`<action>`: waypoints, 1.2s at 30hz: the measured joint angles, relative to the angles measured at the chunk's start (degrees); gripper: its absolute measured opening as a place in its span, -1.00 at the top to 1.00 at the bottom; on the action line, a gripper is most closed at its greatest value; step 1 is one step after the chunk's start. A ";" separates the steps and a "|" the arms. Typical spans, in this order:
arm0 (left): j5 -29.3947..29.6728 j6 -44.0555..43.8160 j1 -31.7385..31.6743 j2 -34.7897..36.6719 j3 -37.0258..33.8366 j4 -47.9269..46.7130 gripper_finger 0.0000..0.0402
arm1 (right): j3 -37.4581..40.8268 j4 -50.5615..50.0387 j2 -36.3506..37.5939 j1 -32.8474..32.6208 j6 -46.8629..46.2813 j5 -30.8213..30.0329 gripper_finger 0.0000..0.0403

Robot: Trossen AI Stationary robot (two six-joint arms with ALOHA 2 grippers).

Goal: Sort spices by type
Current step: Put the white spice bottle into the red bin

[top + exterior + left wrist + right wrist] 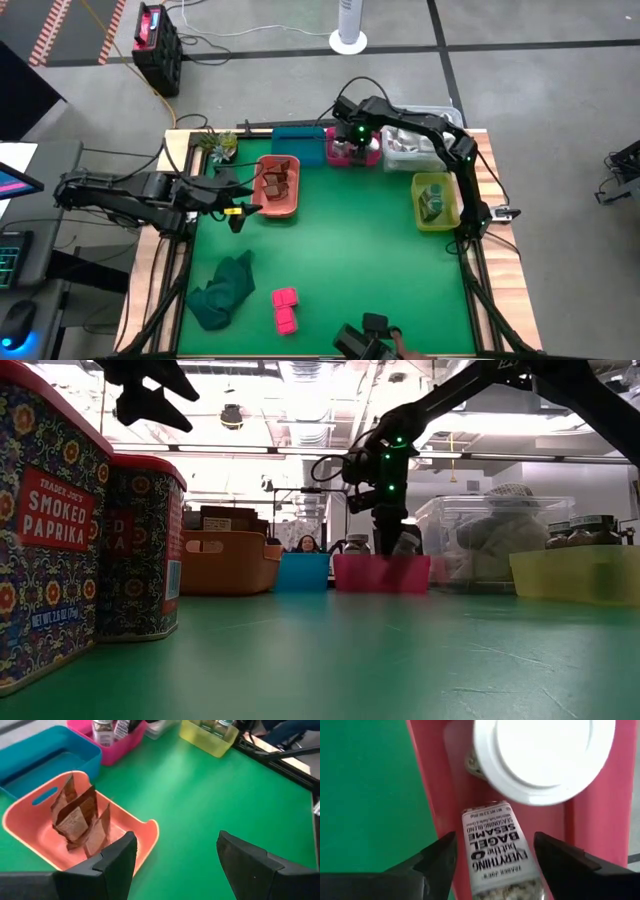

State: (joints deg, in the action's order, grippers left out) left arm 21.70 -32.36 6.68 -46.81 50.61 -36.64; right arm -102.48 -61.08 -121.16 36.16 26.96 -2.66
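My right gripper [495, 851] points down into the pink bin [368, 157] at the table's far edge and is open. Its fingers stand on either side of a tilted white-labelled spice jar [496, 852], with narrow gaps to it. A second jar with a white lid [540, 755] stands upright beside it in the same bin. My left gripper [175, 850] hovers open near the orange bin [278, 205], which holds reddish-brown packets [77, 817]. Two magenta boxes [285, 310] lie near the table's front edge. Greenish jars [433, 197] sit in the yellow bin [420, 215].
A blue bin [298, 140] stands left of the pink one, and a clear bin with shiny packets [410, 148] stands to its right. A dark green cloth [222, 290] lies at the near left. A small plant [218, 145] stands at the far left corner.
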 joint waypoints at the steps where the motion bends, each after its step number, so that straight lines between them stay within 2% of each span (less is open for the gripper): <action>1: -0.20 -0.40 0.00 0.16 0.00 0.00 -0.31 | 0.00 -0.15 0.00 -0.02 -0.29 -0.06 -0.45; 10: -0.64 -2.64 -0.02 1.05 0.00 -0.79 -0.31 | -4.44 -2.85 0.20 -0.07 -4.33 -0.26 -0.47; 19: -5.63 -5.11 -0.02 1.07 0.00 -3.09 -0.31 | -7.41 -6.32 0.20 -0.07 -5.35 -0.28 -0.47; 26: -6.39 -6.45 -0.02 1.07 0.00 -2.95 -0.31 | -4.78 -12.40 0.11 1.24 -6.09 -0.30 -0.47; 36: -6.45 -4.77 -0.01 1.07 0.00 -2.89 -0.31 | 0.19 -5.85 0.06 1.22 0.54 -3.49 -0.47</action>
State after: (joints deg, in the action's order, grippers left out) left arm 15.25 -37.13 6.67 -45.74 50.61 -39.53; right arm -102.28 -66.92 -121.11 37.39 27.50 -6.15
